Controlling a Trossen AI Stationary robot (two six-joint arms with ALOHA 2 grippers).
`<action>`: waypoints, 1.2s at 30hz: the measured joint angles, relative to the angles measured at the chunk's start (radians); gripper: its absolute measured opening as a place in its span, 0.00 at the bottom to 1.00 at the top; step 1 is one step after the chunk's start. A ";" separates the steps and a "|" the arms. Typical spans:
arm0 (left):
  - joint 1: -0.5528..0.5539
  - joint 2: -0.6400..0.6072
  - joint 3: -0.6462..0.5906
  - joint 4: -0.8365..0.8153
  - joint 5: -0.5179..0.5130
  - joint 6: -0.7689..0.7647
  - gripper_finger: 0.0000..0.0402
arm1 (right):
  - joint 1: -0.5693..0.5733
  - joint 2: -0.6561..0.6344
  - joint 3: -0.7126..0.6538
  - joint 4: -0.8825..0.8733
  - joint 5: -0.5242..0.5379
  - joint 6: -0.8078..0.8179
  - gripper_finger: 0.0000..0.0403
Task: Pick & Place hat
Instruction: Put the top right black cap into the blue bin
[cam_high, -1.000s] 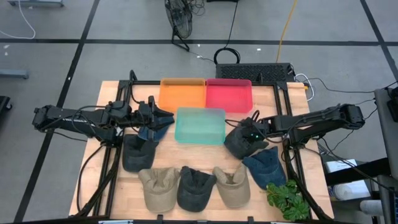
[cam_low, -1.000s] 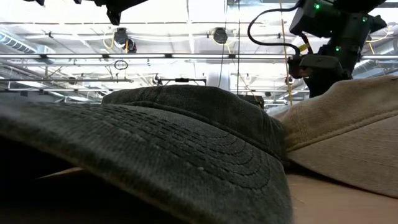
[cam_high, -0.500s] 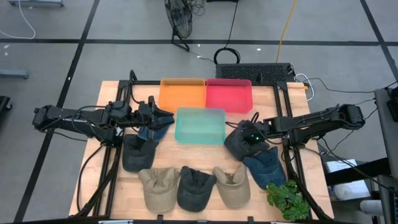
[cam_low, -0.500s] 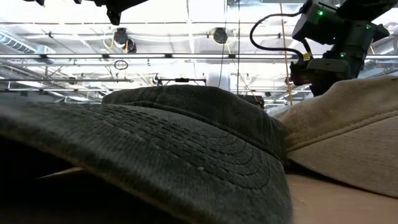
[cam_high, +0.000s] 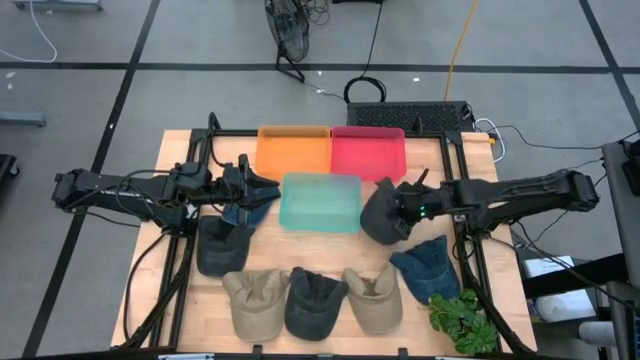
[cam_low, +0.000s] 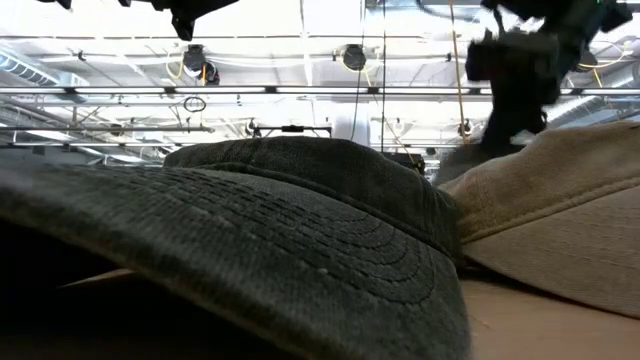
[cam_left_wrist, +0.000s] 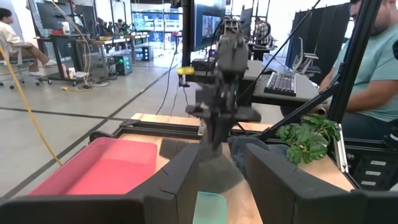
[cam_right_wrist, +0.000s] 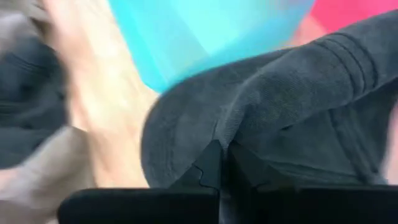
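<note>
The right hand pinches a dark grey hat beside the teal tray, right of the worktop's middle.

The right arm extends low across the table from its right side toward the middle. The right gripper has its fingers pressed together, pinching dark fabric. The left arm reaches in from the left side, the left gripper with fingers partly spread.
</note>
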 joint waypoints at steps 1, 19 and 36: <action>0.000 0.000 0.000 0.000 0.000 0.000 0.35 | 0.000 -0.009 0.019 -0.006 0.001 -0.017 0.00; 0.001 0.000 0.000 0.000 -0.008 0.020 0.35 | 0.000 0.344 0.425 0.056 0.161 -0.700 0.00; 0.001 0.000 0.000 -0.066 -0.032 0.049 0.35 | -0.099 0.696 0.602 0.232 0.117 -1.046 0.00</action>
